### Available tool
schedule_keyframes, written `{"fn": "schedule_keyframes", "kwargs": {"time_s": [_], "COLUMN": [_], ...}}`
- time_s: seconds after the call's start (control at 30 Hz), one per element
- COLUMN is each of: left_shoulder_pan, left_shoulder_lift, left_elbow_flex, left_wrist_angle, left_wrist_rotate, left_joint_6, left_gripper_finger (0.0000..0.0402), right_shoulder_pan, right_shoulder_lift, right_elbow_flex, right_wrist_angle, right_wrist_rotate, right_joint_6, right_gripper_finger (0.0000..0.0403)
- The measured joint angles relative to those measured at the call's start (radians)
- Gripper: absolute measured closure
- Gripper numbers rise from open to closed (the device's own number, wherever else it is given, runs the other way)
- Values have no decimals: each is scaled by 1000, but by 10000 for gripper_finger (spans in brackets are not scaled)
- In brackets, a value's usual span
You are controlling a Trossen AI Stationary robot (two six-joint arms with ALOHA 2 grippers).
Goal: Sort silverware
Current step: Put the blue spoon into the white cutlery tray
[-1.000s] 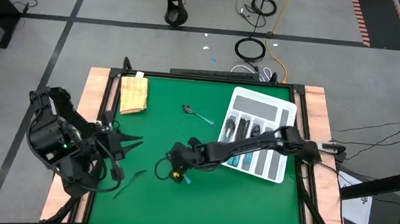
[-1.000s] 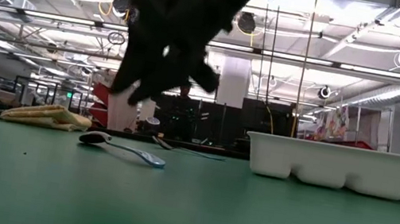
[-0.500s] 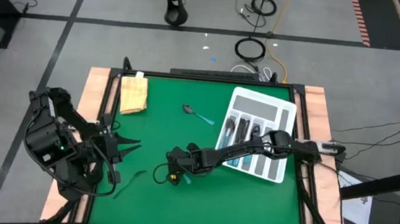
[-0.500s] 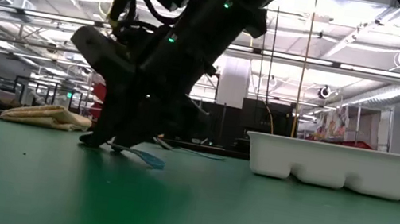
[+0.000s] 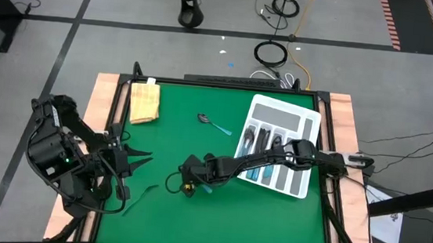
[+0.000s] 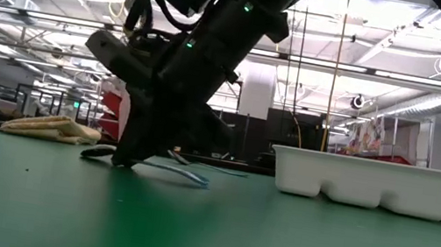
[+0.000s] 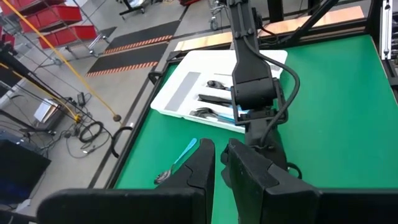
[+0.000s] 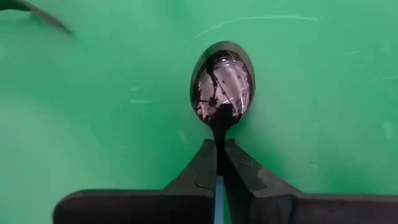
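Observation:
A spoon (image 8: 222, 84) with a dark bowl and a light-blue handle (image 5: 203, 188) lies on the green table near its middle. My right gripper (image 8: 217, 163) reaches in from the table's right and is shut on it; in the low view the spoon's bowl (image 6: 97, 153) shows beside the fingers. My left gripper (image 7: 219, 163) waits at the table's left side, its fingers a narrow gap apart, with nothing between them. A second spoon (image 5: 213, 123) lies farther back. A dark piece of silverware (image 5: 139, 196) lies near the left gripper. My right gripper pinches the spoon's thin neck (image 8: 219, 134), just behind the bowl, between its two fingertips (image 8: 202, 168). The fingers slant down from the table's right and lie along the spoon. The bowl (image 6: 97, 153) and the handle (image 6: 191, 177) rest low on the table.
A white divided tray (image 5: 311, 118) holding several pieces of silverware stands at the right. A tan folded cloth lies at the far left corner. Green table surface lies between the held spoon and the tray.
My right gripper has come straight down onto the spoon and taken hold of its neck. The spoon has shifted slightly along the table. The left arm has kept still.

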Motion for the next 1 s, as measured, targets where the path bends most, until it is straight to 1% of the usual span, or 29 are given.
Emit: {"fn": "schedule_keyframes", "kwargs": {"time_s": [0.13,0.2,0.27,0.37,0.4,0.47,0.57,0.63,0.67,0.7,0.77,0.8,0.87,0.93,1.0], "left_shoulder_pan": [0,0,0,0,0,0,0,0,0,0,0,0,1,3,3], "left_shoulder_lift": [0,0,0,0,0,0,0,0,0,0,0,0,0,1,1], "left_elbow_flex": [0,0,0,0,0,0,0,0,0,0,0,0,0,0,0], "left_wrist_angle": [0,0,0,0,0,0,0,0,0,0,0,0,0,0,0], "left_wrist_rotate": [0,0,0,0,0,0,0,0,0,-3,-17,-23,-29,-34,-35], "left_joint_6": [6,17,23,24,24,24,25,30,33,33,54,64,76,77,77], "left_gripper_finger": [350,350,350,350,350,350,350,350,350,350,350,350,350,350,350], "right_shoulder_pan": [3,1,-4,-9,-9,-7,-4,-1,2,5,4,1,-19,-40,-59], "right_shoulder_lift": [-44,-88,-132,-186,-208,-268,-352,-384,-396,-412,-466,-483,-475,-473,-461], "right_elbow_flex": [31,48,52,50,49,48,53,50,49,43,0,-16,-42,-131,-210], "right_wrist_angle": [-16,-17,-39,-130,-188,-374,-747,-1001,-1090,-1119,-1069,-1075,-1109,-1095,-1101], "right_wrist_rotate": [-21,-16,18,79,100,159,266,312,321,319,302,298,309,297,269], "right_joint_6": [-21,-31,-33,-35,-29,17,106,165,194,200,134,129,123,103,128], "right_gripper_finger": [401,402,402,402,402,402,403,403,403,403,403,403,403,403,403]}}
